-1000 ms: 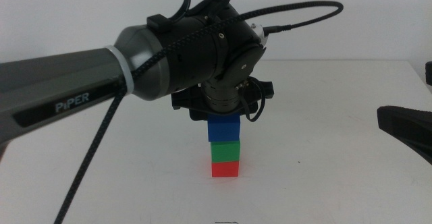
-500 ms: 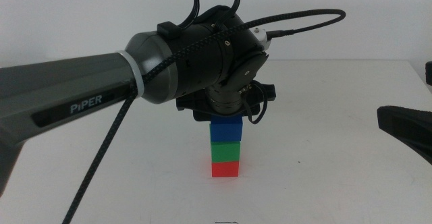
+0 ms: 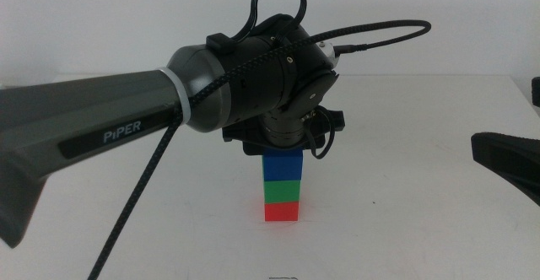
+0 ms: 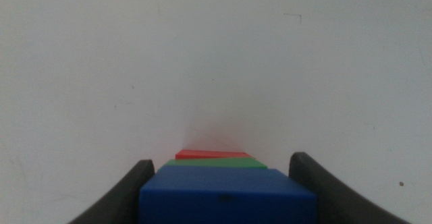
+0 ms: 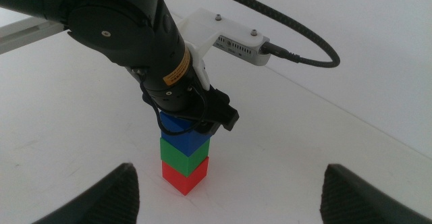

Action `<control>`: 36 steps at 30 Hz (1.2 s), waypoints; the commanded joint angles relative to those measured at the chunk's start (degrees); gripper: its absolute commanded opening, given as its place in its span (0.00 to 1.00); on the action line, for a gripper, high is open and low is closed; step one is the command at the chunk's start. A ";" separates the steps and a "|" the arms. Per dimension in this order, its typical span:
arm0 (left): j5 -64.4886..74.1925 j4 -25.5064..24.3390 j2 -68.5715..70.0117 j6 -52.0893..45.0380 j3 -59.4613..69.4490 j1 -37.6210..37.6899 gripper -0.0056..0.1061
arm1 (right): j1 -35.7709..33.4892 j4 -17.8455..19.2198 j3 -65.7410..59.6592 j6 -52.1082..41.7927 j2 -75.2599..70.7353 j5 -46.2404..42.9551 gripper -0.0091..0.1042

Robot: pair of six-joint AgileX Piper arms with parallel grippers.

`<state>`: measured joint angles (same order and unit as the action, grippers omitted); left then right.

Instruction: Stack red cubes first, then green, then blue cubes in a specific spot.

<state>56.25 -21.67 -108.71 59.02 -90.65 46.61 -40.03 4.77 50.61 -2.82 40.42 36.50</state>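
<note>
The cubes stand as one stack on the white table: red cube point(image 3: 281, 212) at the bottom, green cube point(image 3: 282, 191) on it, blue cube point(image 3: 282, 166) on top. The right wrist view shows the same stack, with red point(image 5: 185, 175), green point(image 5: 183, 151) and blue point(image 5: 181, 127). My left gripper point(image 3: 282, 155) is at the top of the stack, tilted. In the left wrist view its jaws sit against both sides of the blue cube point(image 4: 228, 196), with green point(image 4: 214, 162) and red point(image 4: 210, 154) edges showing past it. My right gripper point(image 5: 229, 197) waits open at the right, away from the stack.
The left arm's thick grey body point(image 3: 101, 132) and its black cable point(image 3: 380, 29) span the left and middle of the picture above the table. The right gripper's dark jaw point(image 3: 506, 158) lies at the right edge. Bare white table point(image 3: 405, 221) surrounds the stack.
The left arm's body has swung a little to the right and down while its gripper stayed over the stack. The blue cube now sits more squarely on the green one.
</note>
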 commanded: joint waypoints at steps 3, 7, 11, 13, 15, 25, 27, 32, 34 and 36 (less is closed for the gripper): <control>-0.76 -1.76 2.83 0.76 -1.70 0.29 0.45 | 0.54 0.62 1.36 -0.74 -0.04 -4.16 0.73; -0.69 -2.00 2.95 -1.74 -1.75 0.29 0.77 | 0.54 0.62 1.36 -0.74 -0.04 -4.16 0.73; -0.69 -1.86 4.22 -2.93 -1.79 0.29 0.89 | 0.54 0.62 1.36 -0.74 -0.04 -4.16 0.73; -0.69 -1.85 5.34 -2.93 -1.79 0.29 0.89 | 0.54 0.62 1.36 -0.74 -0.04 -4.16 0.73; -0.37 -1.80 6.83 -4.41 -1.79 0.29 0.89 | 0.54 0.62 1.36 -0.74 -0.04 -4.16 0.73; 7.84 -3.80 19.16 -9.72 -1.79 0.13 0.89 | 0.54 0.62 1.36 -0.74 -0.04 -4.16 0.73; 8.62 -5.08 20.91 -10.30 -1.79 0.13 0.89 | 0.54 0.62 1.36 -0.74 -0.04 -4.16 0.73; 9.32 -9.05 24.72 -15.33 -1.79 -0.22 0.89 | 0.54 0.62 1.36 -0.74 -0.04 -4.16 0.73; 9.32 -9.18 26.21 -18.58 -1.79 -0.98 0.89 | 0.54 0.62 1.36 -0.74 -0.04 -4.16 0.73; 9.07 -9.11 27.26 -21.58 -1.79 -2.15 0.89 | 0.54 0.62 1.36 -0.74 -0.04 -4.16 0.73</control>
<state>67.19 -28.25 -84.50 39.57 -90.71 45.10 -40.03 4.77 50.61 -2.82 40.42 36.50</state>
